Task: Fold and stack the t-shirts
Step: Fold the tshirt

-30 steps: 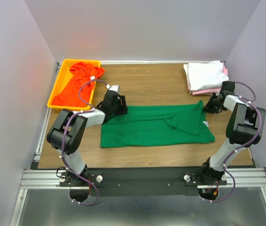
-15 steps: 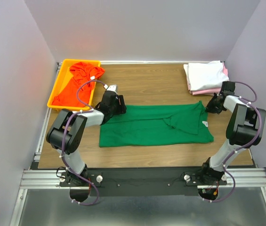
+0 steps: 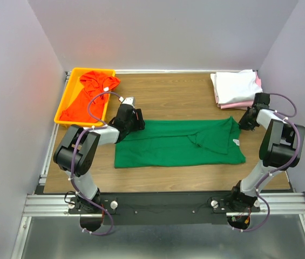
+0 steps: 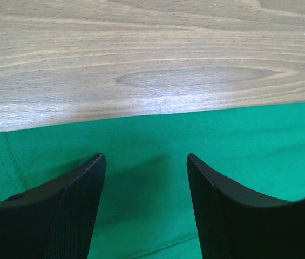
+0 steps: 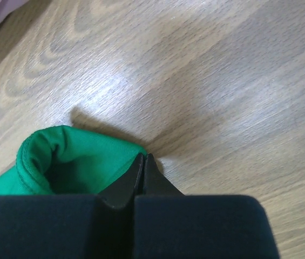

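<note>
Four t-shirts in view: dark green t-shirt (image 3: pixel 179 145) lies spread across the middle of the wooden surface (image 3: pixel 174 100), one part folded over itself. Orange-red t-shirt (image 3: pixel 85 100) sits crumpled in yellow tray (image 3: pixel 65 103), far left. White t-shirt (image 3: pixel 234 86) lies folded at the far right on top of pink t-shirt (image 3: pixel 233 104). Left gripper (image 4: pixel 144 159) is low over the green cloth's far left edge, fingers wide apart. Right gripper (image 5: pixel 144 156) is at the far right corner, fingers pressed together on a raised bit of green cloth.
</note>
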Motion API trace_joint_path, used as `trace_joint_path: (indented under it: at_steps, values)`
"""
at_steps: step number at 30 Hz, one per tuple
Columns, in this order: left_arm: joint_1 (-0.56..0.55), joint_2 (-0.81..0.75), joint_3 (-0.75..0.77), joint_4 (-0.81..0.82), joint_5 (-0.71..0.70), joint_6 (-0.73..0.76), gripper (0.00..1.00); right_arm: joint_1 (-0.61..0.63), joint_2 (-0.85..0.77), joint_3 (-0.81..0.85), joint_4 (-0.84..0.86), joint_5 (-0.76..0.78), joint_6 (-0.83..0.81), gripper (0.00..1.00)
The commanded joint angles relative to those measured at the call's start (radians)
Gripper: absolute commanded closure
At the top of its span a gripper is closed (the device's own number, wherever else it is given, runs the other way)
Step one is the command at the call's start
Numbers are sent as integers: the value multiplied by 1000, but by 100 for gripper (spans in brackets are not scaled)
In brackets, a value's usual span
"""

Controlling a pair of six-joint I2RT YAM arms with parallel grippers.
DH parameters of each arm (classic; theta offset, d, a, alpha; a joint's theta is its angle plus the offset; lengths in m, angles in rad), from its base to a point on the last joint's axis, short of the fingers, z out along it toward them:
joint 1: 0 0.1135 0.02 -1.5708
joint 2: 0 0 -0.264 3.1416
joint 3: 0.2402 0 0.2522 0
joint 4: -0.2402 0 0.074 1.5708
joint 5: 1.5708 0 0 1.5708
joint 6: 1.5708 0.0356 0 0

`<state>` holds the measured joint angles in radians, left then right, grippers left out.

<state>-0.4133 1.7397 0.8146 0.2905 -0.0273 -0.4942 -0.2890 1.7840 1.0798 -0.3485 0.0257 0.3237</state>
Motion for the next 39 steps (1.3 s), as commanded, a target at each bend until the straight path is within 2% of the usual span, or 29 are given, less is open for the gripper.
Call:
trace_joint_path:
  at_steps: [1, 3, 7, 9, 13, 18, 22, 24, 28, 33, 39]
  values:
    - [8, 31, -31, -50, -8, 13, 30, -13, 3, 38, -12, 68, -12, 100]
    - [10, 34, -29, -50, -10, 11, 30, -13, 14, 55, -12, 34, -14, 98]
    - [7, 24, -17, -51, 0, 19, 30, -7, -26, 49, -10, -68, -8, 63]
    - [5, 11, -3, -57, 4, 25, 30, 10, -69, 32, -10, -69, -5, 59]
    - [-4, -20, 27, -83, 6, 39, 29, 132, -248, 0, -12, -76, 12, 52]
    - [-22, -103, 64, -119, 6, 57, 29, 321, -397, -64, -20, -142, 35, 52]
    - [-31, -190, 75, -143, 13, 65, 29, 447, -457, -136, -21, -171, 46, 52]
    - [-32, -256, 72, -152, 23, 65, 29, 586, -457, -168, -21, -153, 67, 52]
    - [-33, -386, 57, -180, 61, 62, 29, 692, -427, -208, -20, -113, 84, 52]
    - [-33, -523, 57, -257, 49, 77, 29, 717, -368, -250, -20, -78, 77, 53]
    - [-33, -591, 21, -274, 35, 72, 29, 715, -330, -274, -20, 2, 84, 53]
